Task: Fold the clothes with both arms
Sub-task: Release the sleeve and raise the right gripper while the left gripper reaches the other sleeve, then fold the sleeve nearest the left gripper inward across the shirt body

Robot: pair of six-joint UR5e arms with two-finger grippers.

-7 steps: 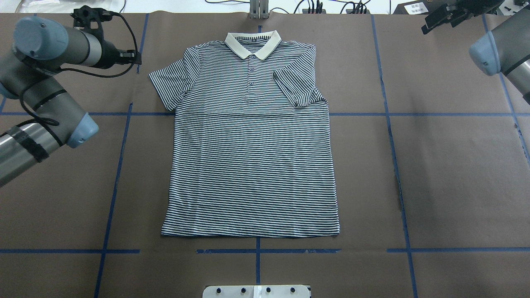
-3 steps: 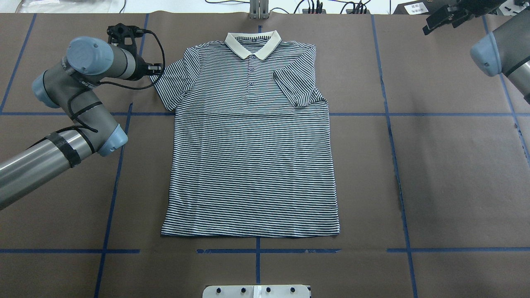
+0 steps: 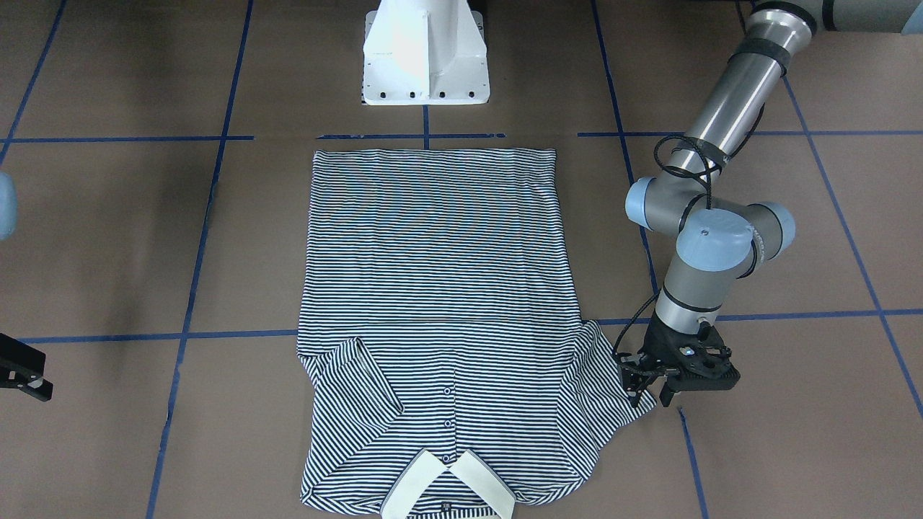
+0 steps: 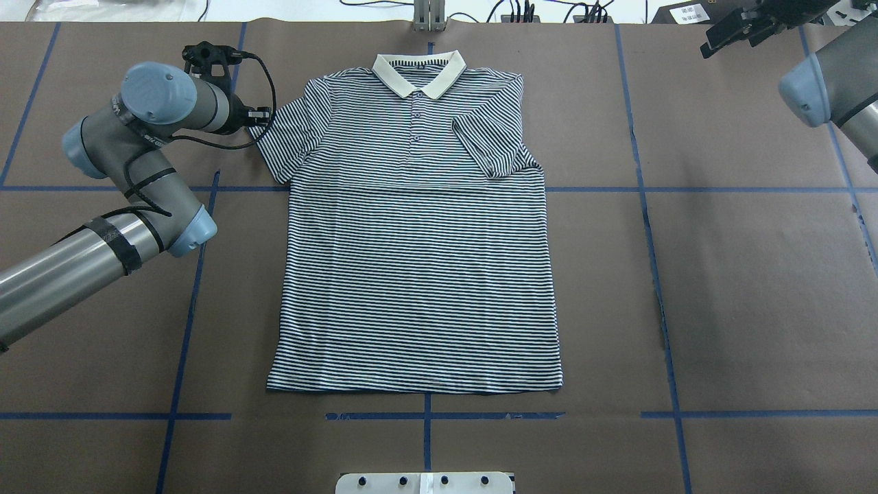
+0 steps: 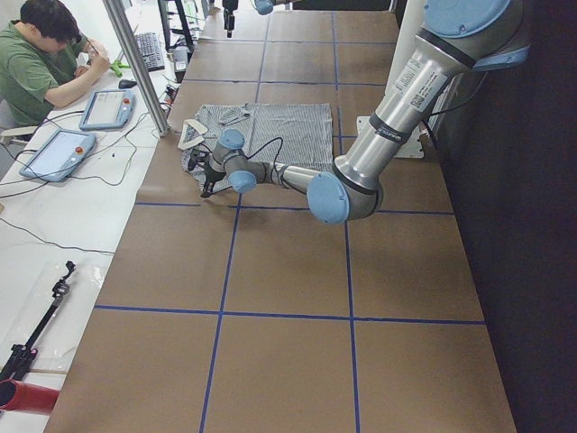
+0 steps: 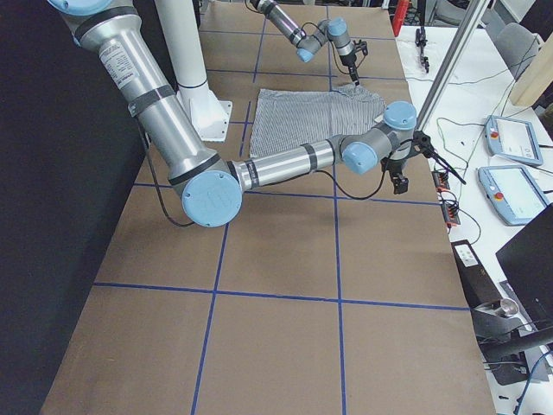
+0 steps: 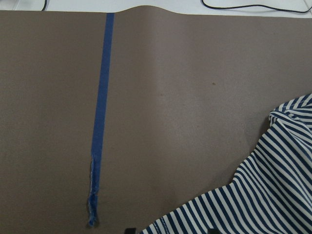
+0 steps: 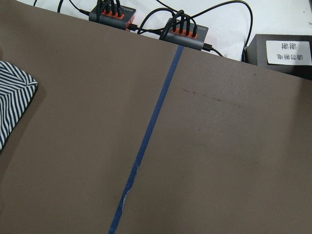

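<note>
A short-sleeved polo shirt with thin navy-and-white stripes (image 4: 418, 261) is laid flat, front up, at the middle of a table covered in brown paper and crossed by blue tape lines (image 4: 720, 274). In the overhead view its plain cream collar (image 4: 418, 72) is at 12 o'clock and its straight hem at 6 o'clock. The sleeve at 2 o'clock (image 4: 490, 147) is folded inward across the chest. The sleeve at 10 o'clock (image 4: 285, 137) is spread out on the paper.

The black two-finger left gripper (image 3: 649, 395), carried on a grey metal arm with light-blue joint caps (image 4: 103, 233), is set down at the outer hem of the spread sleeve, at 10 o'clock from the shirt's middle. Its jaws are parted. In the left wrist view the striped hem is seen lying between two dark fingertips at the bottom edge, not pinched by them.

The black right gripper (image 4: 737, 31) is held well apart from the shirt, over the far table corner at 1 o'clock in the overhead view. Its fingers are spread. In the right wrist view only a small striped corner of the shirt is seen at 9 o'clock.
</note>
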